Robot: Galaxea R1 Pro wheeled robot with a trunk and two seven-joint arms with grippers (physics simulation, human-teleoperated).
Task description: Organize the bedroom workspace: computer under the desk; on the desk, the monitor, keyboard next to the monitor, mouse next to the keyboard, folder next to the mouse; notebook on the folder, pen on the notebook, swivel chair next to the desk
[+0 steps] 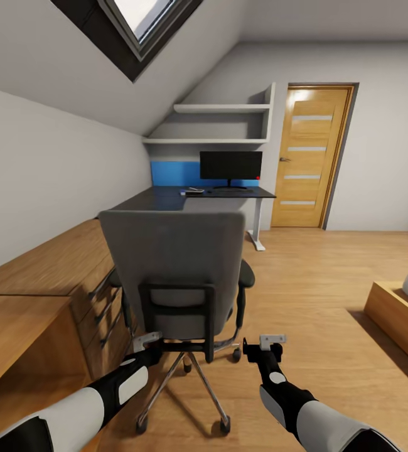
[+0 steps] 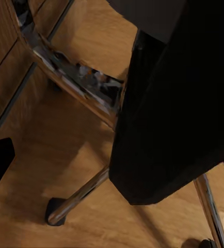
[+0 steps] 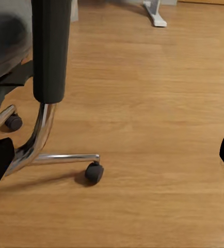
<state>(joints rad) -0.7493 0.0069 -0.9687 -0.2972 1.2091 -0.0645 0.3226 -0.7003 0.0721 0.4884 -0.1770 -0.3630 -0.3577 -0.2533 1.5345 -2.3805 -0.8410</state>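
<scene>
Light wood floor (image 1: 329,282) of the attic bedroom, sloped pale grey walls. Left gripper (image 1: 146,342) low at the grey upholstered swivel chair (image 1: 176,263) near its chrome base, openness unclear. Right gripper (image 1: 270,343) just right of the chair, fingers spread, empty. Light-wood drawer chest (image 1: 53,276) on the left. Chair back blocks the glossy black desk (image 1: 166,198) beyond; wide black monitor (image 1: 230,166) on it. Oak door (image 1: 309,157) far right.

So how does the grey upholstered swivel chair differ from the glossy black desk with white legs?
The grey swivel chair stands close, its back to the camera; the black desk sits farther off against the wall. The chair rests on a chrome castor base, the desk on white legs. The desk carries a black monitor. Both stand on the wood floor.
</scene>
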